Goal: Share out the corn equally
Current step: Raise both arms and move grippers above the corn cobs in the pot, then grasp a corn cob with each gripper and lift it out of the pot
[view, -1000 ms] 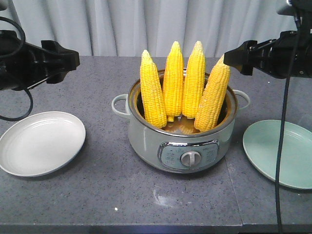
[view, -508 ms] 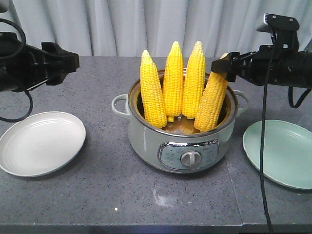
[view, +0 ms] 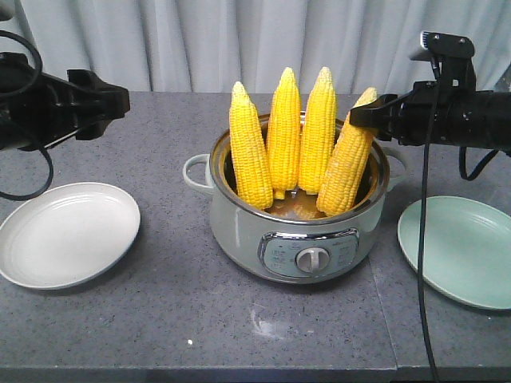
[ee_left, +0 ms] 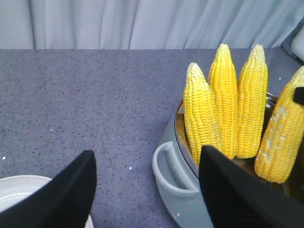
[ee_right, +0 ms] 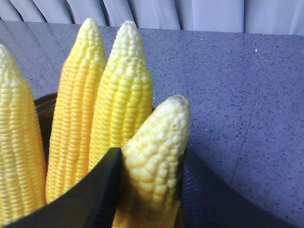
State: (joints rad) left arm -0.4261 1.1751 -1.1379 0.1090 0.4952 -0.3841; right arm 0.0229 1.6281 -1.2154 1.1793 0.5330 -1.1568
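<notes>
Right wrist: right gripper [ee_right: 151,159] clamps rightmost corn [ee_right: 159,123]; left gripper [ee_left: 147,153] spread; cooker [view: 239,223] hides corn bases; panel [view: 281,254] writing illegible.

**Robot laboratory bench dressed as a kitchen counter.** A pale grey pleated curtain [view: 200,40] hangs as a backdrop behind the black left gripper [view: 120,100] and the black right gripper [view: 363,117]. A grey speckled stone-look tabletop [view: 160,319] lies beneath them. Between the two stands a pale green round electric cooker [view: 239,231] with a front dial, holding bright yellow husked corn cobs [view: 285,132]. A white round plate [view: 68,235] lies below the left gripper and a pale green round plate [view: 459,247] below the right. A thin black cable [view: 421,239] trails from the right arm.
</notes>
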